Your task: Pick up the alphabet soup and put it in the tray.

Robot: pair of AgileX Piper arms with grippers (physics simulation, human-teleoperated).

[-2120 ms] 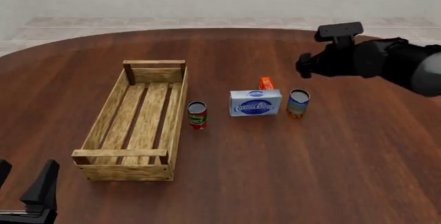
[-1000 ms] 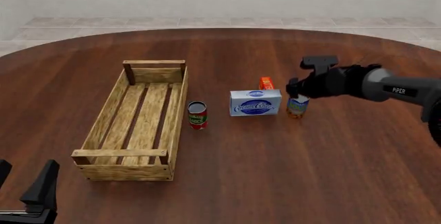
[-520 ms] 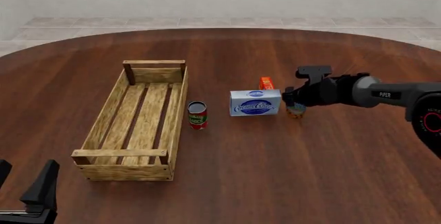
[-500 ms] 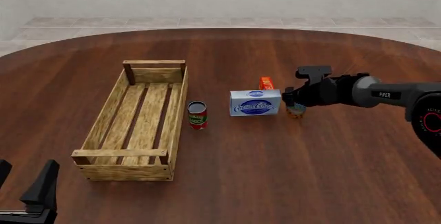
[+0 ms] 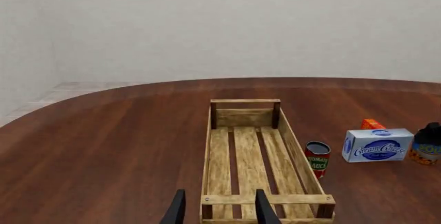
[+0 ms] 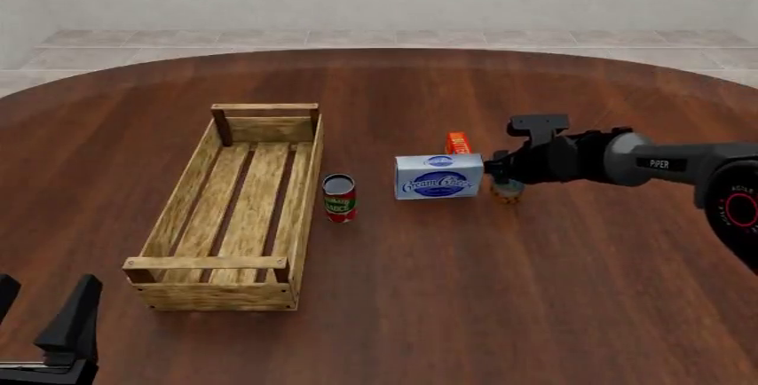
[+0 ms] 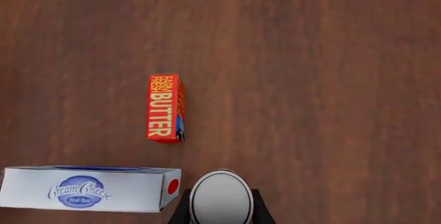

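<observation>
- Front view: the tray [image 6: 232,216] lay on the left half of the desk, its long axis running from the near edge toward the far edge.
- Front view: a red-and-green can [image 6: 339,198] stood just right of the tray; a cream cheese box [image 6: 438,176] stood further right, with a butter box [image 6: 457,143] just behind it toward the far edge.
- Front view: the soup [image 6: 509,192] stood upright on the desk just right of the cream cheese box, its top hidden under the right gripper [image 6: 507,170], which was down over it.
- Front view: the left gripper [image 6: 48,332] sat at the near left corner, well apart from every item.
- Left wrist view: the left fingers [image 5: 176,209] stood spread with nothing between them, facing the tray's [image 5: 255,162] near end; the soup [image 5: 424,152] showed at the frame edge beside the cream cheese box [image 5: 377,145].
- Right wrist view: the soup's [image 7: 220,198] grey top sat between the two fingers [image 7: 257,208], one on each side and very close; whether they pressed the can could not be told.
</observation>
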